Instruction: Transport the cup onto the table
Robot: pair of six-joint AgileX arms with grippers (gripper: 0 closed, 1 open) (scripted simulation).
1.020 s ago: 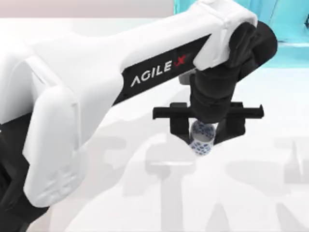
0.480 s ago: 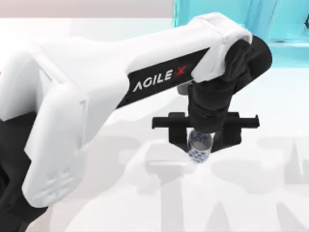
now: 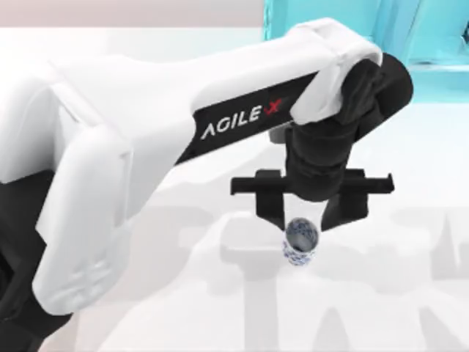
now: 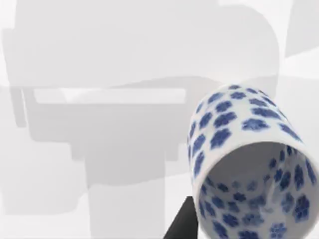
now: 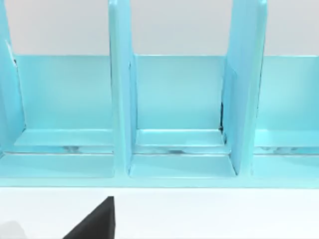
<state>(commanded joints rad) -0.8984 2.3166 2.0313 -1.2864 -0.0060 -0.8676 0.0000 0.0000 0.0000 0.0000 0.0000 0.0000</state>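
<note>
The table (image 3: 410, 308) is seen as a plain white glossy surface, w/ soft grey shadows of the arm and hand cast across it in the top view and the left wrist view. A turquoise shelf unit (image 3: 432, 37) is set at the far right of the table; in the right wrist view its open compartments (image 5: 179, 114), split by upright dividers, are seen facing the camera, standing on the white surface w/ a pale wall behind. A pale pinkish band is seen beyond the table's far edge at top left of the top view.

The left arm is stretched from the left over the table's middle, its left hand (image 3: 311, 220) pointed down. The cup (image 3: 300, 240), white w/ blue flower-like speckles, is seen just below the black fingers (image 3: 270, 204), mouth up and a bit tilted. The fingers are spread wider than the cup, one at each side; contact w/ the cup can't be told for sure, but the hand looks released. In the left wrist view the cup (image 4: 244, 149) is seen close up, interior also speckled, against the shadowed table; whether its base is touching the surface can't be told.

A black part of the right arm is seen at the edge of the right wrist view, near the shelf unit; its hand state can't be told.
</note>
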